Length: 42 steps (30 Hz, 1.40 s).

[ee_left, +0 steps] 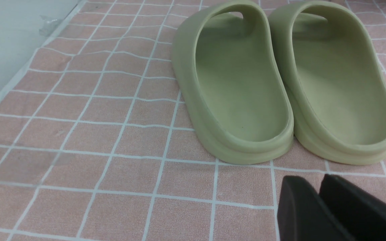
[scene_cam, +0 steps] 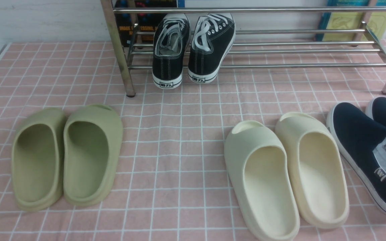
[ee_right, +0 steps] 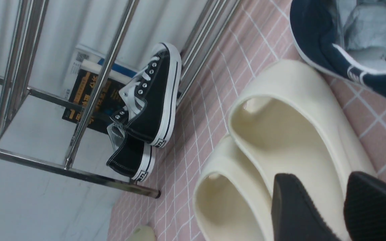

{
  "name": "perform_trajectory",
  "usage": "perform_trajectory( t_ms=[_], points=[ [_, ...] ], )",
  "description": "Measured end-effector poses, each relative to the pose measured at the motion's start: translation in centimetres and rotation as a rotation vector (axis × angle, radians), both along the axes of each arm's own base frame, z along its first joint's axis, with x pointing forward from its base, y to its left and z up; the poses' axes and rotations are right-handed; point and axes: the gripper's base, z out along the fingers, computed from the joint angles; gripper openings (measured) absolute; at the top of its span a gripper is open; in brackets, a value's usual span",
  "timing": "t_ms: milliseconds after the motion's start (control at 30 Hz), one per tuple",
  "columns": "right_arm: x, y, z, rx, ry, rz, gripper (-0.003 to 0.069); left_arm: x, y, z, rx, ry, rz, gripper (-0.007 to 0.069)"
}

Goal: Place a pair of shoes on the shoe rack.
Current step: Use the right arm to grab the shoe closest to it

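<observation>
— Where does our pair stand?

— The navy slip-ons [scene_cam: 360, 140] lie on the table [scene_cam: 179, 134] at the far right, just beside the cream slides [scene_cam: 263, 180], toes turned toward the shoe rack [scene_cam: 297, 65]. The front view cuts off part of the outer shoe. Neither shoe is on the rack yet, so we judge the step in hand to be the reach for them.

— Which arm do we send?

— The right one. Our right fingers [ee_right: 297, 207] are spread with nothing between them, at the heel end of the cream slides, and a navy shoe shows just past those. Our left fingers [ee_left: 310, 194] sit near the heels of the green slides [scene_cam: 85, 154], well apart from the pair. They lie close together, and we cannot tell whether there is a gap between them.

— How do we grip well?

— We pass over the cream slides rather than push through them. Then we pinch the heel collar of the nearer navy shoe, one finger inside on the pale lining and one outside. The canvas looks soft, so we expect it to sag, and we lift high enough to clear the front tube.

— And where do we set it?

— On the long stretch of tubes to the right of the black sneakers [scene_cam: 171, 57], leaving room beside it for its mate.
</observation>
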Motion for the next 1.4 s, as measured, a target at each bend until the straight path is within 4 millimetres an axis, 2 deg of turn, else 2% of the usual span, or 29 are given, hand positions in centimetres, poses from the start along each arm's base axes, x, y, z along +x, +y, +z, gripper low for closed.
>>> perform_trajectory(
  t_ms=[133, 167, 200, 333, 367, 400, 500, 533, 633, 667, 800, 833, 933, 967, 1000, 1033, 1067, 1167, 1233, 1300, 1333, 1367, 1400],
  points=[
    [-0.1, 0.1, 1.0, -0.149, -0.044, 0.023, 0.0239, 0.0, 0.0, 0.0, 0.0, 0.0, 0.0, 0.0126],
    [-0.4, 0.3, 2.2, -0.228, -0.06, 0.053, 0.0224, 0.0, 0.0, 0.0, 0.0, 0.0, 0.0, 0.0126],
    [-0.5, 0.4, 3.3, -0.285, -0.058, 0.079, 0.0204, 0.0, 0.0, 0.0, 0.0, 0.0, 0.0, 0.0126],
    [0.1, 0.6, 7.9, -0.577, 0.084, 0.199, 0.005, 0.0, 0.0, 0.0, 0.0, 0.0, 0.0, 0.0126],
    [0.2, 0.5, 7.7, -0.592, 0.107, 0.208, 0.0041, 0.0, 0.0, 0.0, 0.0, 0.0, 0.0, 0.0126],
    [1.0, 0.1, 10.3, -0.742, 0.192, 0.254, -0.0009, 0.0, 0.0, 0.0, 0.0, 0.0, 0.0, 0.0126],
    [2.2, -0.4, 12.5, -0.88, 0.314, 0.323, -0.0018, 0.0, 0.0, 0.0, 0.0, 0.0, 0.0, 0.0126],
    [3.3, -0.7, 13.8, -0.951, 0.42, 0.389, -0.0019, 0.0, 0.0, 0.0, 0.0, 0.0, 0.0, 0.0126],
    [5.5, -0.9, 14.7, -0.978, 0.572, 0.514, -0.0019, 0.0, 0.0, 0.0, 0.001, 0.0, 0.0, 0.0128],
    [6.9, -0.6, 14.9, -0.977, 0.613, 0.572, -0.0019, 0.0, 0.0, 0.0, 0.001, 0.0, 0.0, 0.0129],
    [10.5, 0.2, 14.3, -1.048, 0.688, 0.7, -0.0005, 0.0, 0.0, 0.0, 0.002, 0.0, 0.0, 0.0129],
    [10.9, 0.3, 14.1, -1.054, 0.695, 0.714, -0.0003, 0.0, 0.0, 0.0, 0.002, 0.0, 0.0, 0.0129],
    [14.4, 1.0, 12.0, -1.139, 0.783, 0.782, 0.0098, 0.0, 0.0, 0.0, 0.002, 0.0, 0.0, 0.0129],
    [14.4, 1.1, 12.0, -1.141, 0.778, 0.782, 0.0108, 0.0, 0.0, 0.0, 0.002, 0.0, 0.0, 0.0129],
    [16.0, 1.2, 10.8, -1.159, 0.819, 0.789, 0.0196, 0.0, 0.0, 0.0, 0.002, 0.0, 0.0, 0.0129],
    [16.9, 1.3, 9.9, -1.162, 0.843, 0.79, 0.0258, 0.0, 0.0, 0.0, 0.002, 0.0, 0.0, 0.0129],
    [17.2, 1.3, 9.6, -1.162, 0.856, 0.791, 0.027, 0.0, 0.0, 0.0, 0.002, 0.0, 0.0, 0.0129],
    [20.2, 1.4, 6.4, -1.176, 0.908, 0.785, 0.0482, 0.0, 0.0, 0.0, 0.002, 0.0, 0.0, 0.0135],
    [20.9, 1.5, 5.6, -1.178, 0.914, 0.785, 0.0519, 0.0, 0.0, 0.0, 0.002, 0.0, 0.0, 0.0137],
    [22.4, 1.7, 3.5, -1.173, 0.929, 0.795, 0.0561, 0.0, 0.0, 0.0, 0.002, 0.0, 0.0, 0.0141],
    [22.5, 1.7, 3.4, -1.175, 0.926, 0.795, 0.056, 0.0, 0.0, 0.0, 0.002, 0.0, 0.0, 0.0141],
    [23.1, 1.8, 2.3, -1.172, 0.938, 0.807, 0.0549, 0.0, 0.0, 0.0, 0.002, 0.0, 0.0, 0.0143],
    [23.5, 1.9, 1.6, -1.171, 0.943, 0.813, 0.0512, 0.0, 0.0, 0.0, 0.002, 0.0, 0.0, 0.0144]
  ],
)
